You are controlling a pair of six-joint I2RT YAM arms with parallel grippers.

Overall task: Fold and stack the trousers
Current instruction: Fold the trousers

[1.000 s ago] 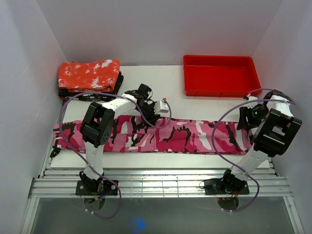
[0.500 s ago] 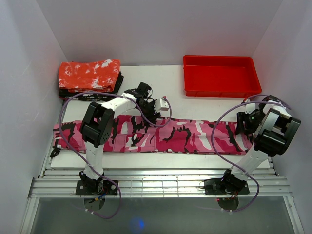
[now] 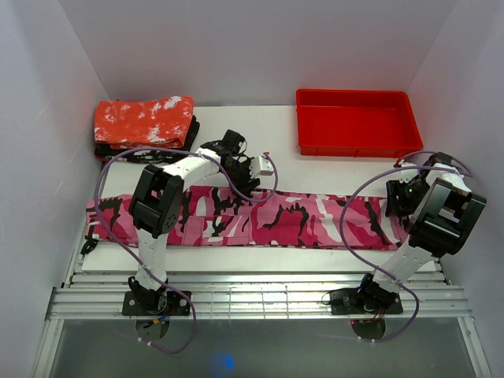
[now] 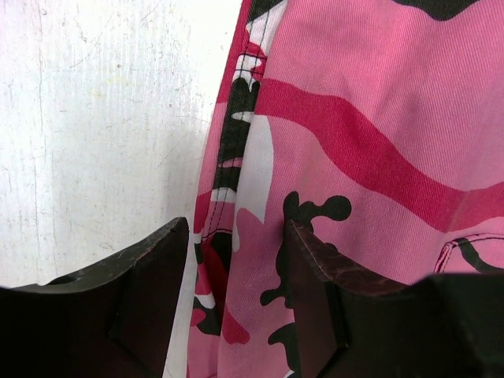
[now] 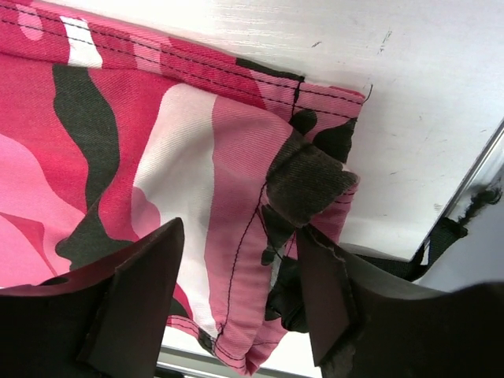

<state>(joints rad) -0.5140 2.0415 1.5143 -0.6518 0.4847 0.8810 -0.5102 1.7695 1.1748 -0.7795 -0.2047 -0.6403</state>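
Right arm now sits lower, at the right end of the long pink camouflage cloth trousers (image 3: 299, 216) lying flat across mid-frame on the white desk (image 3: 331, 169). The right tool (image 5: 236, 236) is spread wider over the hem, pinching nothing, so a fold grab looks next. Left arm reaches forward, left tool (image 4: 236, 228) spread over the far edge.

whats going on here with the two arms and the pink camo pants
Two robot arms are working on the pink camouflage trousers, which lie stretched out in a long strip across the table. The left gripper is down at the strip's far edge near the middle, jaws open astride the cloth edge. The right gripper is over the right-hand end, jaws open above the corner. Neither has closed on the cloth. A folded red cloth and a red tray sit at the back.
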